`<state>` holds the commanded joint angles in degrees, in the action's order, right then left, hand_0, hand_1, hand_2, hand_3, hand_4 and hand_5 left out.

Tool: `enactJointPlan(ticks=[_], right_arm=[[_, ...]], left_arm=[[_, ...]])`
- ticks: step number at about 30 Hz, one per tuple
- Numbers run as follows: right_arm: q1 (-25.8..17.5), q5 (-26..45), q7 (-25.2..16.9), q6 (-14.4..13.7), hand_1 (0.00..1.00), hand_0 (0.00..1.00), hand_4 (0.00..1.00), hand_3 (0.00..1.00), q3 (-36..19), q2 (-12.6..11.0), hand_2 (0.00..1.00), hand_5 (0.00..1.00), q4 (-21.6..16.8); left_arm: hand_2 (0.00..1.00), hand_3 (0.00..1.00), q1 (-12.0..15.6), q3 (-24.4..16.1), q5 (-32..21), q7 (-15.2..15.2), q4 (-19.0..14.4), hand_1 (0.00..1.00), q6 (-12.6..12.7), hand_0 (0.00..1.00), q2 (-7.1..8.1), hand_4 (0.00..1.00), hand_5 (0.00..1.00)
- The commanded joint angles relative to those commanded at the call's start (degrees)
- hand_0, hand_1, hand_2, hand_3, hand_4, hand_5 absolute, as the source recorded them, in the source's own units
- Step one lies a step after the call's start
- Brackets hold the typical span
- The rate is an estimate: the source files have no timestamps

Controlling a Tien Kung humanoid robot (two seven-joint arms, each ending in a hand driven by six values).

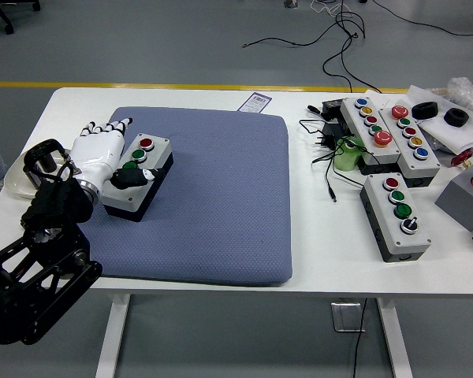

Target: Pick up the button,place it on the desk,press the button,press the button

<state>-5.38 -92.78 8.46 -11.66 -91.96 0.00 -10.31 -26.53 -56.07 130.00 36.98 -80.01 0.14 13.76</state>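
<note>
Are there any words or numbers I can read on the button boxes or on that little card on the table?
None can be read.
Small card at the table's far edge: purple print, too blurred.
Button box under the left hand on the blue mat: no lettering visible.
Button boxes on the right: coloured buttons only, any labels too small.

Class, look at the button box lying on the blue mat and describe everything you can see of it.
The button box is a small rectangular case, light grey on top over a black base, plastic by its look. Its top shows a red button and two green ones in a row. It lies flat and askew at the left of the blue mat. The left hand, white-fingered, rests on its left side, thumb by a green button.
</note>
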Motion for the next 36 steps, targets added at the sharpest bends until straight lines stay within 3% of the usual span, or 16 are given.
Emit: enactJointPlan(ticks=[6, 13, 17, 18, 23, 24, 29, 30, 35, 36], right_arm=[[0.1, 0.2, 0.0, 0.0, 0.674, 0.56, 0.297, 0.625, 0.3, 0.0, 0.701, 0.139, 0.0], [0.2, 0.4, -0.1, -0.1, 0.674, 0.553, 0.297, 0.625, 0.5, 0.0, 0.7, 0.139, 0.0], [0.3, 0.5, 0.0, -0.1, 0.674, 0.553, 0.297, 0.625, 0.6, 0.0, 0.7, 0.139, 0.0], [0.3, 0.5, 0.0, -0.1, 0.674, 0.543, 0.297, 0.625, 0.6, 0.0, 0.699, 0.139, 0.0], [0.4, 0.3, 0.0, -0.1, 0.674, 0.543, 0.297, 0.625, 0.6, 0.0, 0.699, 0.139, 0.0], [0.4, 0.2, 0.0, -0.1, 0.673, 0.545, 0.297, 0.625, 0.6, 0.0, 0.699, 0.139, 0.0], [0.4, 0.3, 0.0, -0.1, 0.673, 0.545, 0.297, 0.625, 0.6, 0.0, 0.699, 0.139, 0.0], [0.4, 0.3, 0.0, -0.1, 0.673, 0.543, 0.297, 0.625, 0.6, 0.0, 0.699, 0.139, 0.0], [0.4, 0.0, 0.0, -0.1, 0.673, 0.543, 0.297, 0.625, 0.4, 0.0, 0.699, 0.139, 0.0], [0.4, 0.0, 0.0, -0.1, 0.673, 0.544, 0.297, 0.625, 0.4, 0.0, 0.699, 0.139, 0.0]], left_arm=[[0.998, 0.998, -0.2, -2.3, 0.0, 0.0, 4.0, 0.998, 0.9, 0.998, -3.38, 0.998, 0.674], [0.998, 0.998, -0.5, -4.3, 0.0, 0.0, 8.4, 0.998, -0.2, 0.998, -6.55, 0.998, 0.672], [0.998, 0.998, -0.9, -4.2, 0.0, 0.0, 9.5, 0.998, -1.0, 0.998, -7.33, 0.998, 0.672], [0.998, 0.998, -1.0, -4.2, 0.0, 0.0, 9.7, 0.998, -1.3, 0.852, -7.48, 0.99, 0.633], [0.998, 0.998, -2.0, -4.8, 0.0, 0.0, 10.8, 0.998, -3.7, 0.852, -8.07, 0.99, 0.633], [0.998, 0.998, -2.1, -4.9, 0.0, 0.0, 10.9, 0.953, -4.0, 0.749, -8.12, 0.958, 0.48], [0.998, 0.998, -2.6, -5.8, 0.0, 0.0, 12.2, 0.953, -4.5, 0.749, -8.54, 0.958, 0.48], [0.998, 0.998, -2.7, -6.0, 0.0, 0.0, 12.6, 0.726, -4.5, 0.514, -8.63, 0.913, 0.332], [0.998, 0.998, -2.9, -6.1, 0.0, 0.0, 13.8, 0.726, -5.0, 0.514, -8.52, 0.913, 0.332], [0.838, 0.998, -2.9, -6.0, 0.0, 0.0, 14.0, 0.403, -5.1, 0.348, -8.45, 0.906, 0.306]])
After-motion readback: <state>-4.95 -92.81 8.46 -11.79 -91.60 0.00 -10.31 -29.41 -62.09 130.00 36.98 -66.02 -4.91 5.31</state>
